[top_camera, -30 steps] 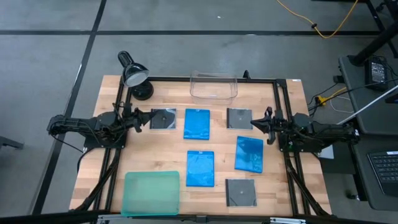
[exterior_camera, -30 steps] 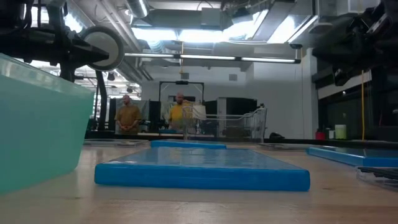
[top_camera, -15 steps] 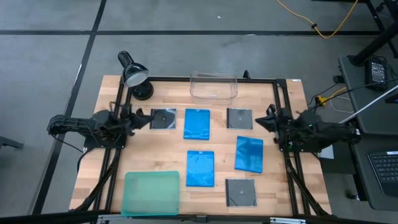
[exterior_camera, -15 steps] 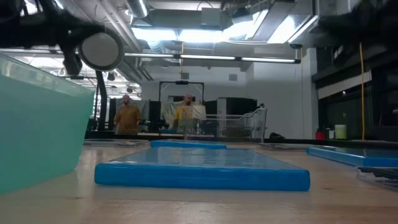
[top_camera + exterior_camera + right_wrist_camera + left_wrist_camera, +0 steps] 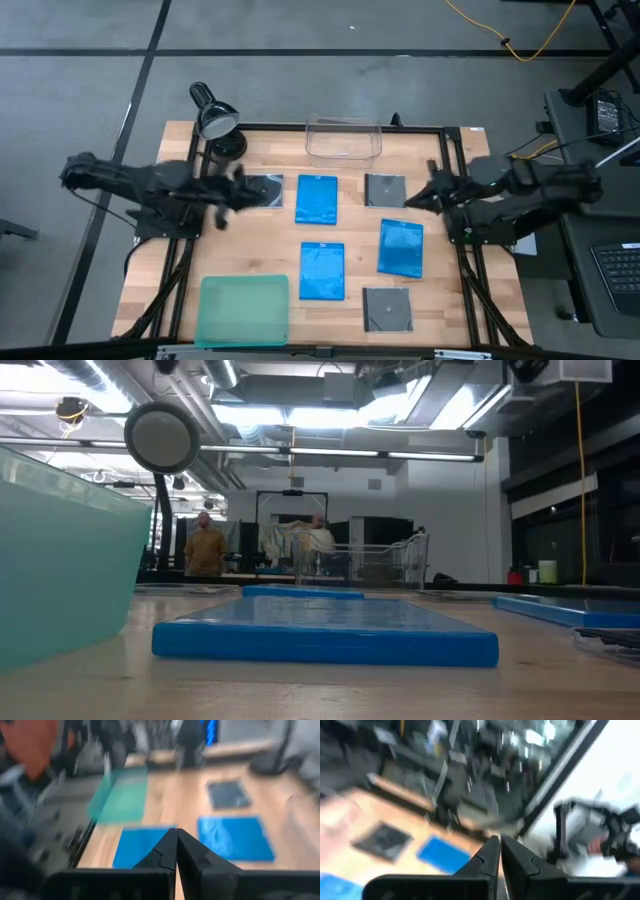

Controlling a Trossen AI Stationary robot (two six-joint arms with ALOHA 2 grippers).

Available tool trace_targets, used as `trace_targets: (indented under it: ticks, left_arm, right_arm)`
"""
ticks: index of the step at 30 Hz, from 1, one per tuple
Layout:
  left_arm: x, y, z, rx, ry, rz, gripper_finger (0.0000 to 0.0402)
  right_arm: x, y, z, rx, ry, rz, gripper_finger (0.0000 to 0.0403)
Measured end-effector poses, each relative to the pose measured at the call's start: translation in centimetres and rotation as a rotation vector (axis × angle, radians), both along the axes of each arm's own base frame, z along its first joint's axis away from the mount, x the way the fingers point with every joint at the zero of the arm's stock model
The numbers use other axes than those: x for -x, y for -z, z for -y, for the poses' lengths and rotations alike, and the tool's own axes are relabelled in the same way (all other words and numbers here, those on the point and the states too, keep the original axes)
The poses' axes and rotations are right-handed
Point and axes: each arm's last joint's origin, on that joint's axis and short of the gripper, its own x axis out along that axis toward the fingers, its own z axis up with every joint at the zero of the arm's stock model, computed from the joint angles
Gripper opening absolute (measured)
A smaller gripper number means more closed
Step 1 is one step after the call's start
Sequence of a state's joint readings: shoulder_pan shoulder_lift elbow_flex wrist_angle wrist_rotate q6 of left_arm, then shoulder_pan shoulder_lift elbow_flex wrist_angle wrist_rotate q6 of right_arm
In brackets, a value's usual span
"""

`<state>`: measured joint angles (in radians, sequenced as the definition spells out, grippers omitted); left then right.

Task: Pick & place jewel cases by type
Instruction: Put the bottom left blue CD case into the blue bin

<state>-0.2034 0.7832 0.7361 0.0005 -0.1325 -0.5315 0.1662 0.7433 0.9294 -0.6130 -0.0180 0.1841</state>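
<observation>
Jewel cases, six thin flat plastic ones, lie spread on the wooden table point(image 5: 160, 260), none in either gripper. From above, the left gripper point(image 5: 238, 188) hovers just beside the small square dark grey case with a disc point(image 5: 262, 190), which lies straight ahead of its tips, closer than anything else. Beyond that case is a bright blue taller rectangular case point(image 5: 317, 198), long axis running toward the clear plastic bin point(image 5: 344, 138) at the far edge. The right gripper point(image 5: 422, 197) sits just beside another dark grey square case point(image 5: 385, 189), with a tilted blue case point(image 5: 401, 248) near it. A third blue case point(image 5: 322, 270) and a third grey one point(image 5: 387, 309) lie nearer the front, beside the teal-green shallow tray point(image 5: 244, 310). A black desk lamp point(image 5: 214, 120) stands behind the left arm, clear of its reach, I'd judge.

At table height, neither gripper shows; the front blue case point(image 5: 325, 628) lies flat, the tray wall point(image 5: 60, 560) beside it, and people stand far back in the room.

The left wrist view shows its fingers point(image 5: 487, 860) pressed together on nothing, a grey case point(image 5: 382, 839) and blue case point(image 5: 442, 854) ahead.

The right wrist view shows its fingers point(image 5: 167, 851) likewise together, blue cases point(image 5: 235, 837) beyond.
</observation>
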Motion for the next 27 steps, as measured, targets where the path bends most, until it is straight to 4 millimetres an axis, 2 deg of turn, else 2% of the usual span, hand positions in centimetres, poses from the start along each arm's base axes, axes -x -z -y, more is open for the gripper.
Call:
trace_targets:
  ticks: [5, 11, 16, 20, 27]
  left_arm:
    - [-4.8, 1.6, 2.5, 0.068, 0.082, -0.173, 0.0013]
    - [-8.1, 6.4, 4.4, 0.178, 0.077, -0.415, 0.0013]
    - [-9.7, 9.7, 5.0, 0.228, 0.032, -0.561, 0.0012]
    - [-10.5, 11.5, 5.3, 0.249, 0.029, -0.641, 0.0015]
    - [-11.0, 12.9, 5.5, 0.25, 0.038, -0.697, 0.0032]
  right_arm:
    - [-2.5, 1.2, -2.3, 0.001, -0.08, -0.185, 0.0012]
    - [-3.9, 4.0, -4.3, 0.075, -0.062, -0.403, 0.0012]
    - [-5.0, 6.6, -5.0, 0.086, -0.026, -0.533, 0.0012]
    - [-5.5, 9.2, -5.5, -0.005, -0.026, -0.587, 0.0012]
    - [-5.4, 11.5, -6.5, -0.099, -0.038, -0.574, 0.0012]
